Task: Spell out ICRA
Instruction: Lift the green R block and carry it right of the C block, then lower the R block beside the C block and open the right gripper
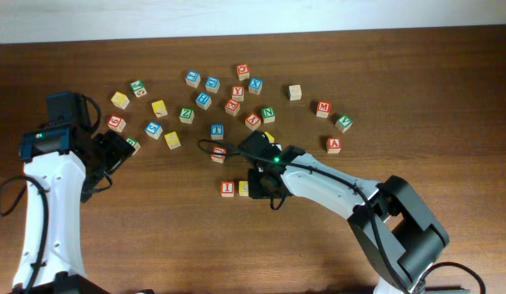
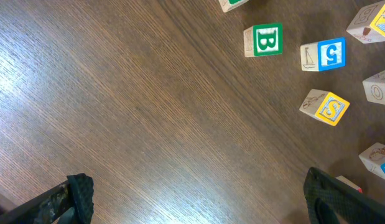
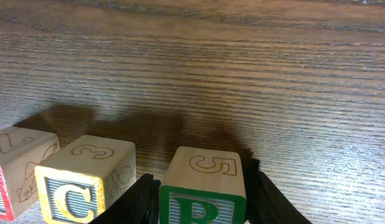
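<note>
A red I block (image 1: 227, 189) and a yellow C block (image 1: 244, 189) stand side by side at the table's front middle. My right gripper (image 1: 261, 183) is just to the right of them, opening around a green R block (image 3: 203, 190) that sits on the table next to the C block (image 3: 86, 180), with the I block (image 3: 15, 168) further left. A red A block (image 1: 333, 145) lies apart to the right. My left gripper (image 1: 114, 155) is open and empty above bare wood (image 2: 201, 205).
Several loose letter blocks are scattered across the back middle of the table (image 1: 383, 82). In the left wrist view a green B block (image 2: 264, 40), a blue block (image 2: 326, 54) and a yellow S block (image 2: 328, 107) lie ahead of the open fingers.
</note>
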Motion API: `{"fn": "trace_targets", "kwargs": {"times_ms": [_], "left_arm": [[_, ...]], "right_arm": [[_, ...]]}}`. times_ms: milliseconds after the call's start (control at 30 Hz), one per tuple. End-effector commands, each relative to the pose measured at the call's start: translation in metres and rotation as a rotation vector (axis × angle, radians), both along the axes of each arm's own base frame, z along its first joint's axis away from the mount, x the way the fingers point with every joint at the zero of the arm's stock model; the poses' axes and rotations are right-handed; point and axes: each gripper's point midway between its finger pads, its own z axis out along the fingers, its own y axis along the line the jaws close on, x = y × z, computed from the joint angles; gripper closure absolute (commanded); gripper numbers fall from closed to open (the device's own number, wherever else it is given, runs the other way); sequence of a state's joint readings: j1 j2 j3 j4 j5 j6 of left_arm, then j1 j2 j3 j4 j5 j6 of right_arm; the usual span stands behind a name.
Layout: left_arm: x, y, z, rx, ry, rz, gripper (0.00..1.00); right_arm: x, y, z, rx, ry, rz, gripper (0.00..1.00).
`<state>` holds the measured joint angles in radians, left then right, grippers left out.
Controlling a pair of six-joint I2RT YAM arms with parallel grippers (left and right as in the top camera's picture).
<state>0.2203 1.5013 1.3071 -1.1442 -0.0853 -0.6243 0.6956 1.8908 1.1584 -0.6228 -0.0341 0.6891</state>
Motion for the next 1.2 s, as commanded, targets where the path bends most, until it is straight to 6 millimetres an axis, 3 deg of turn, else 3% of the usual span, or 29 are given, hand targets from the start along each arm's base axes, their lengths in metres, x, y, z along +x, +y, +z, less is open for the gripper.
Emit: {"fn": "trace_targets", "kwargs": {"times_ms": [0,400,600,767,867,967,1033,1100,1167], "left_arm": [[0.0,0.001,0.004,0.005,-0.011,-0.004,0.01],[0.0,0.001,0.004,0.005,-0.011,-0.004,0.01],[0.0,0.001,0.004,0.005,-0.011,-0.004,0.01],[0.0,0.001,0.004,0.005,-0.011,-0.004,0.01],[0.0,0.001,0.004,0.005,-0.011,-0.004,0.0],[0.0,0.001,0.004,0.005,-0.011,-0.004,0.0],[0.0,0.001,0.004,0.005,-0.011,-0.004,0.01],[0.0,0.001,0.004,0.005,-0.011,-0.004,0.01],[0.0,0.001,0.004,0.005,-0.011,-0.004,0.01]], "right_arm": [[-0.005,-0.003,-0.012,-0.027,0.023,-0.004,0.63],[0.018,-0.007,0.005,0.001,0.01,-0.029,0.57],[0.029,0.006,0.011,0.047,-0.039,0.039,0.49],[0.049,0.009,0.038,0.041,-0.083,0.049,0.49],[0.068,-0.008,0.069,-0.001,-0.097,0.001,0.5],[0.079,-0.029,0.087,-0.017,-0.075,-0.054,0.69],[0.088,-0.053,0.094,-0.027,-0.056,-0.122,0.72],[0.095,-0.086,0.101,-0.026,-0.017,-0.202,0.65],[0.097,-0.127,0.101,-0.042,0.034,-0.3,0.46]]}}
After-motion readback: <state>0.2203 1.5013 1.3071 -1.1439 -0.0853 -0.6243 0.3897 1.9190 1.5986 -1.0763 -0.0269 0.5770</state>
